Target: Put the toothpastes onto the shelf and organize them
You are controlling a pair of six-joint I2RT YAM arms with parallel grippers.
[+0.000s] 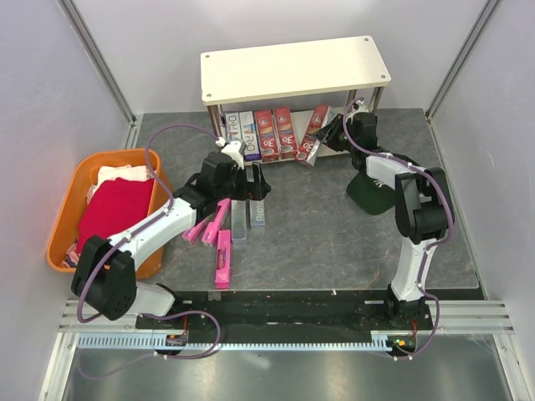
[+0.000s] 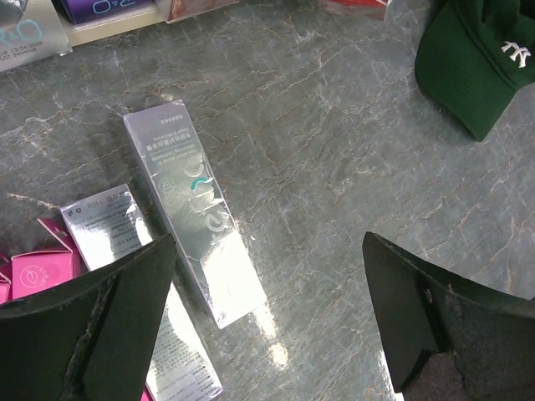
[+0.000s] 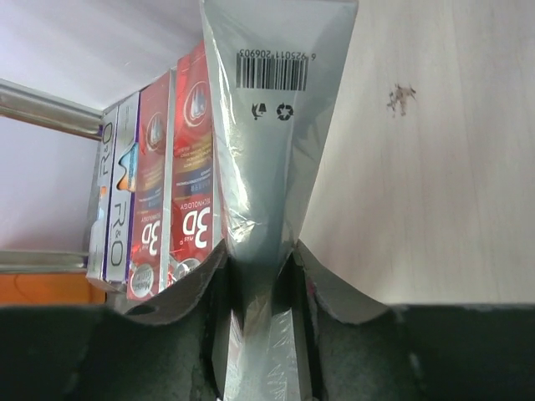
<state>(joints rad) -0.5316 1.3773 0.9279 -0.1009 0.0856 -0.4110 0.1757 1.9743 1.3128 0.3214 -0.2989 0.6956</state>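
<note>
The shelf point(image 1: 292, 67) stands at the back; its lower board point(image 3: 435, 167) holds two navy/white boxes point(image 1: 238, 129) and two red "3D" boxes point(image 1: 276, 134). My right gripper point(image 1: 333, 132) is shut on another red "3D" toothpaste box point(image 1: 315, 132), tilted at the lower tier right of the row. In the right wrist view the gripper point(image 3: 261, 276) pinches its silver barcode side point(image 3: 267, 125). My left gripper point(image 1: 253, 188) is open and empty above two silver-grey boxes point(image 1: 240, 221) lying on the table. Neither of them lies between the fingers point(image 2: 125, 309). Three pink boxes point(image 1: 217, 242) lie beside them.
A dark green cap point(image 1: 372, 192) lies on the table right of centre and shows in the left wrist view point(image 2: 476, 58). An orange basket point(image 1: 67, 217) with a red cloth point(image 1: 117, 209) stands at the left edge. A chrome shelf leg point(image 3: 42, 104) runs left of the boxes.
</note>
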